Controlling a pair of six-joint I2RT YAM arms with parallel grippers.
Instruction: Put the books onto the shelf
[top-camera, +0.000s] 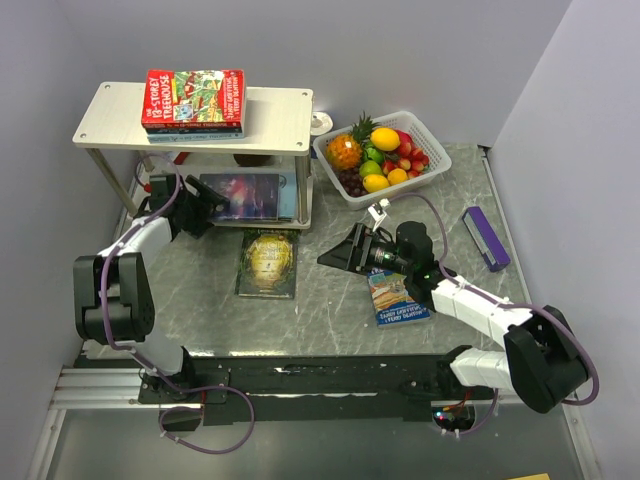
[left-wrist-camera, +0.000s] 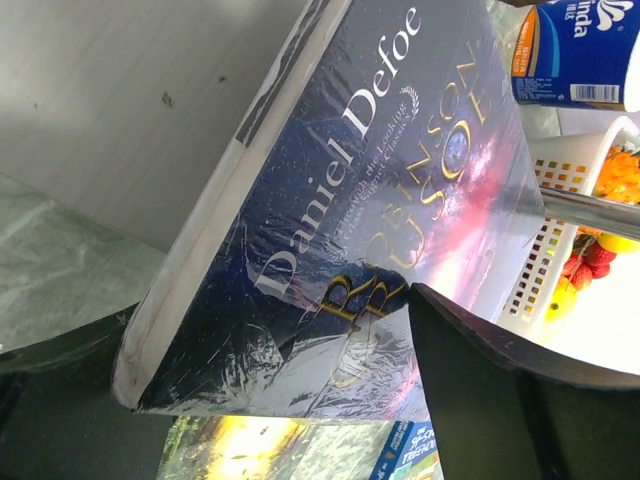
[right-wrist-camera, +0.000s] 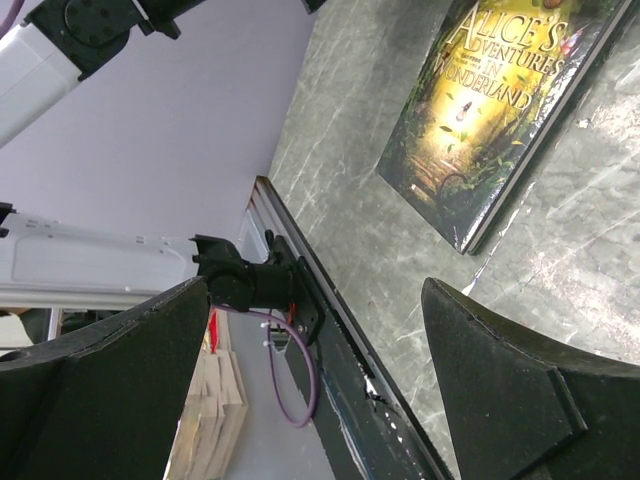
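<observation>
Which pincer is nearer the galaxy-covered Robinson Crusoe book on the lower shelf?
Left. The left pincer is at the book's left edge, its corner between the open jaws. The right pincer hovers over the table, off to the book's right, outside the shelf.

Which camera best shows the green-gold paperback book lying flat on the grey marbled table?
The right wrist view: the green-gold paperback book fills its upper right, title readable as Alice's Adventures in Wonderland. The top external view shows the book whole but small; the left wrist view catches only a blurred sliver.
</observation>
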